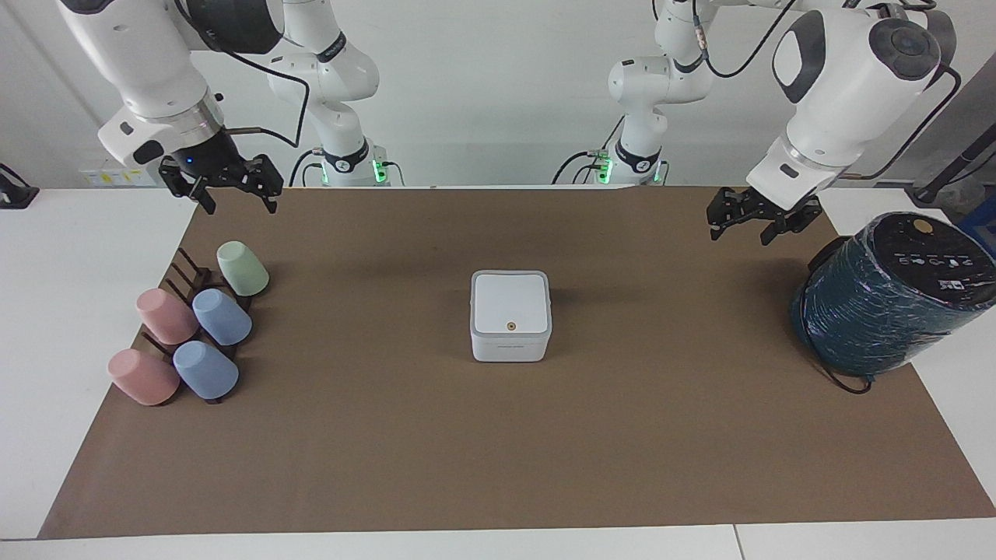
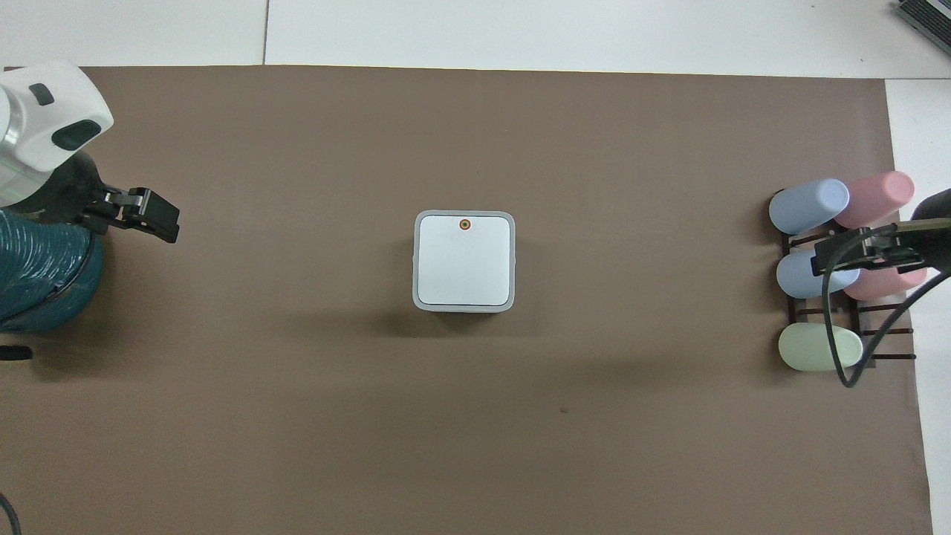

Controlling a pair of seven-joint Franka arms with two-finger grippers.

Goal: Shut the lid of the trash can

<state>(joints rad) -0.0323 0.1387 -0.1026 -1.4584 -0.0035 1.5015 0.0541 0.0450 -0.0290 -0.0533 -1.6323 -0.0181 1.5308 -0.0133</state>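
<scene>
Facing view
Trash can [image 1: 510, 339]: small white box with rounded corners, on the brown mat [image 1: 498, 435] at mid-table, well apart from both grippers.
Lid [image 1: 510, 302]: flat on the can, closed, grey rim all round, orange dot toward the edge farther from the robots.
Left gripper [image 1: 751, 225]: raised over the mat near the left arm's end of the table, fingers spread, holding nothing.
Right gripper [image 1: 232, 197]: raised over the mat's corner near the right arm's end, fingers spread, holding nothing; arm waiting.
Teal cylinder [image 1: 887, 295]: large, wrapped, tilted, at the mat's edge at the left arm's end.
Cup rack [image 1: 191, 281]: dark frame at the right arm's end, carrying five cups, two pink, two blue, one green.

Overhead view
Trash can [image 2: 416, 293]: mid-mat, only a sliver of wall shows below the lid.
Lid [image 2: 464, 261]: square, shut, covering the can.
Left gripper [image 2: 160, 217]: over bare mat beside the teal cylinder [image 2: 37, 275]; finger state cannot be told from here.
Right gripper [image 2: 865, 253]: over the cup rack [image 2: 877, 327]; finger state cannot be told from here.
Brown mat [image 2: 475, 446]: covers most of the table.
</scene>
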